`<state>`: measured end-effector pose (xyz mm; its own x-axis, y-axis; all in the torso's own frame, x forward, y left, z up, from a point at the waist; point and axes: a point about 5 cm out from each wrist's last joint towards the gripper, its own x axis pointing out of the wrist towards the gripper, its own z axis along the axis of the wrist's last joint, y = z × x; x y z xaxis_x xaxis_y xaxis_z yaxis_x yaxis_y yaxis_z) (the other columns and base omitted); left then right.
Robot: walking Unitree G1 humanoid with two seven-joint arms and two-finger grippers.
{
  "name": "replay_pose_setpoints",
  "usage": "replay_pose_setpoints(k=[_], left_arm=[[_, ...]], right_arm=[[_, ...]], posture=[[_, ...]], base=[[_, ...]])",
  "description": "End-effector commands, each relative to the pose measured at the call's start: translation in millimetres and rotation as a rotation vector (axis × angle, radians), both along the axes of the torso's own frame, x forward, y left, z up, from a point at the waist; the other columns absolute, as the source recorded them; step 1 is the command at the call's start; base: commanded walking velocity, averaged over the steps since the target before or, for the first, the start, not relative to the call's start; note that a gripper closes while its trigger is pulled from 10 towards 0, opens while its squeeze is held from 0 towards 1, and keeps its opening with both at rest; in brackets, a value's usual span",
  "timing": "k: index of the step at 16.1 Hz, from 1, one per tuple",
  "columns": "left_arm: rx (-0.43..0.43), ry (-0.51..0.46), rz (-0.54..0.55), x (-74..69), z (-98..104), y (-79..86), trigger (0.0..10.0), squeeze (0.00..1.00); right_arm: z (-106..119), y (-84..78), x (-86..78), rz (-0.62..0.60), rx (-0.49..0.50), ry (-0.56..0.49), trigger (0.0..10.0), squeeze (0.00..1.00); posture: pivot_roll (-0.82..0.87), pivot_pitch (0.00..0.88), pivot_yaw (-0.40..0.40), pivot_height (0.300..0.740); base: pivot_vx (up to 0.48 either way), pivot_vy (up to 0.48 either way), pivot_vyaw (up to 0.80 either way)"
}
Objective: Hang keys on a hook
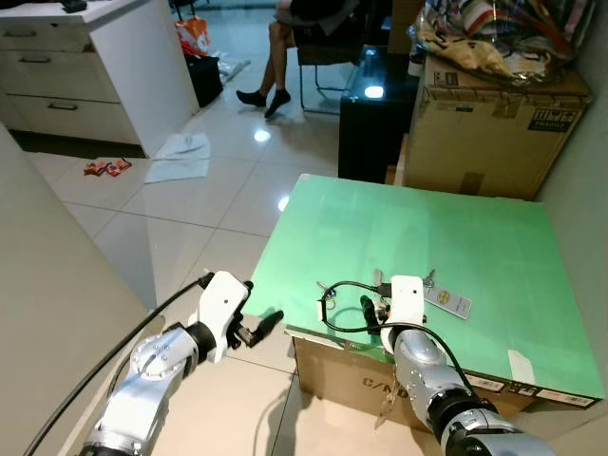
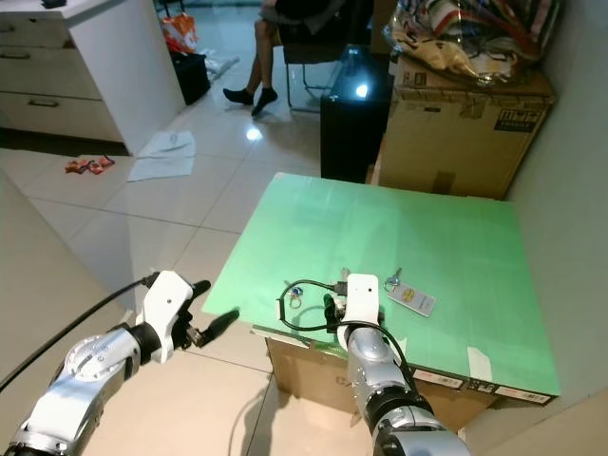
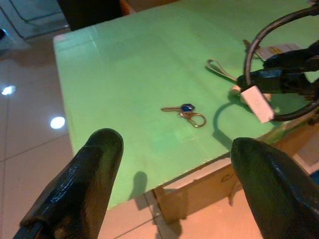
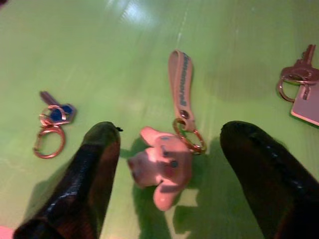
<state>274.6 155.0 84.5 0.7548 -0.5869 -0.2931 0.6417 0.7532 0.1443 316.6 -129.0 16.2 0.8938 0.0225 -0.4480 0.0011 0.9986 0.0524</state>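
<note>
Scene: a green surface [image 1: 456, 228] laid over a cardboard box, on a tiled home floor; a seated person's legs [image 1: 271, 62] in the background.
Right gripper: the right gripper [image 4: 169, 174] hung low over the near edge of the surface, fingers spread wide, a pink pig keychain [image 4: 162, 167] lying between them, untouched.
Pig keychain: a gold ring [image 4: 189, 137] joined the pig to a flat pink strap [image 4: 179, 79].
Other keys: a blue-headed key [image 4: 56, 113] on a gold clasp lay to one side, a key with a white tag [image 4: 301, 92] to the other, both well apart from the fingers.
Left gripper: the left gripper [image 3: 174, 179] hovered off the surface's edge, also wide, holding nothing.
Handling: the set looked light and loose. The pig seemed soft and easy to pinch; the strap limp; the thin ring likely slippery on the flat surface.
Best hold: probably the pig's body, leaving ring and strap dangling free for a hook.
</note>
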Motion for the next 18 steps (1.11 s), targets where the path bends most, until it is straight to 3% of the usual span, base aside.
replay_pose_setpoints(k=[1, 5, 6, 7, 15, 16, 18], left_arm=[[0.013, 0.008, -0.008, -3.8, 0, -1.0, 10.0, 0.0], [-0.015, 0.023, -0.018, -8.4, -3, -14.0, 10.0, 0.0], [-0.017, 0.024, -0.02, -9.1, -4, -15.3, 10.0, 0.0], [-0.022, 0.028, -0.021, -10.1, -4, -17.9, 10.0, 0.0], [-0.06, 0.04, -0.005, -17.0, -10, -32.7, 10.0, 0.0], [-0.063, 0.041, -0.004, -17.9, -10, -33.9, 10.0, 0.0], [-0.068, 0.045, -0.002, -19.7, -11, -35.0, 10.0, 0.0]], right_arm=[[-2, 4.0, -0.8, 0.007, -0.022, 0.016, 10.0, 1.0], [-12, 4.4, -8.7, 0.038, -0.058, 0.077, 10.0, 1.0], [-12, 5.0, -9.0, 0.048, -0.052, 0.079, 10.0, 0.89], [-11, 7.7, -8.6, 0.064, -0.039, 0.076, 10.0, 0.0], [-10, -4.1, -7.1, 0.076, -0.071, 0.064, 10.0, 0.0], [-9, -5.3, -6.2, 0.08, -0.08, 0.054, 9.1, 0.0], [-6, -5.3, -4.3, 0.09, -0.071, 0.032, 0.0, 0.0]], posture=[[-0.02, 0.152, 0.109, 0.74], [-0.05, 0.171, 0.092, 0.74], [-0.06, 0.175, 0.087, 0.74], [-0.07, 0.182, 0.081, 0.74], [-0.1, 0.213, 0.033, 0.74], [-0.1, 0.214, 0.029, 0.74], [-0.1, 0.217, 0.027, 0.74]], base=[[0.0, 0.0, 0.0], [0.0, 0.0, 0.0], [0.0, 0.0, 0.0], [0.0, 0.0, 0.0], [0.0, 0.0, 0.0], [0.0, 0.0, 0.0], [0.0, 0.0, 0.0]])
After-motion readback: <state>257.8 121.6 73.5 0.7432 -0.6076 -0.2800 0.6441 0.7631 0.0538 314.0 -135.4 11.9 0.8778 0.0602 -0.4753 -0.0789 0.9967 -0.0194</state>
